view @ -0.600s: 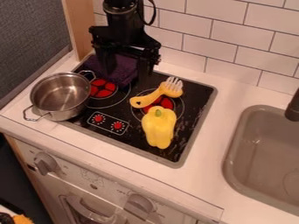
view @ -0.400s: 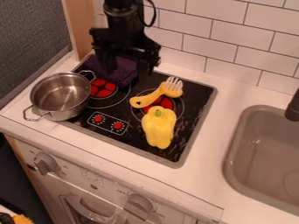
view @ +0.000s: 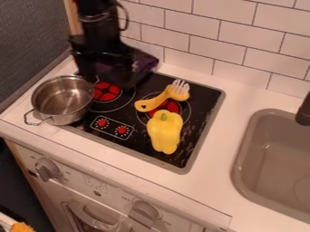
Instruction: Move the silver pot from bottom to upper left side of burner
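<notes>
Tool hangs far left by the purple cloth, its grip state unclear; the silver pot sits nearer, at the stove's left edge.

I see a silver pot, yellow pepper, yellow fork with white tines, purple cloth, black stove with red burners, white surface, greyish sink and dark-lined white tiles.

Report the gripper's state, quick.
Gripper: can't tell whether it's open or closed; it's dark against the purple cloth at the back of the stove.
</notes>
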`<state>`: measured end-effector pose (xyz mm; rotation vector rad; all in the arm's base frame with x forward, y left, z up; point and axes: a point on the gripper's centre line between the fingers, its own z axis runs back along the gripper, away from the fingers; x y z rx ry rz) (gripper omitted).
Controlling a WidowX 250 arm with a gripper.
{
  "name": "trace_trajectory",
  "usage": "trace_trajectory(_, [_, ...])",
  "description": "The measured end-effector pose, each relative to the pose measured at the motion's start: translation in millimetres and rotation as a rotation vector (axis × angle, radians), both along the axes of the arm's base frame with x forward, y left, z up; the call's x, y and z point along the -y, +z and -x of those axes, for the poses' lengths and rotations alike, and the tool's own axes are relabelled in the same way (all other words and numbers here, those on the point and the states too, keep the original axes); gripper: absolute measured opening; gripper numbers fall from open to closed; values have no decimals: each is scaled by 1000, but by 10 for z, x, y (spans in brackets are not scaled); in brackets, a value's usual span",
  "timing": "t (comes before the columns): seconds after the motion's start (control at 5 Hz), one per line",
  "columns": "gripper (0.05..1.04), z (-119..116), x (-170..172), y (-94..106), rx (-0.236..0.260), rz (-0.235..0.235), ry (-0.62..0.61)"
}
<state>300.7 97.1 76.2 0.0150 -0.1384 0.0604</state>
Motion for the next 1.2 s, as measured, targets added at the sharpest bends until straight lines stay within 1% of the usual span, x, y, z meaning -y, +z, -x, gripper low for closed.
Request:
trace_trajectory(0.2, [999,68,-292,-120,-30,-9,6])
trace_trajectory(0.4, [999,113,-331,-325,-77,-13,8])
trace_trajectory(0.6, [998,295,-280,-671,-178,-23,-4])
trace_trajectory(0.8, [964,296,-241,-701,-176,-48,-19])
trace_trajectory(1.2, [386,250,-243,-676,-169,-61,-7])
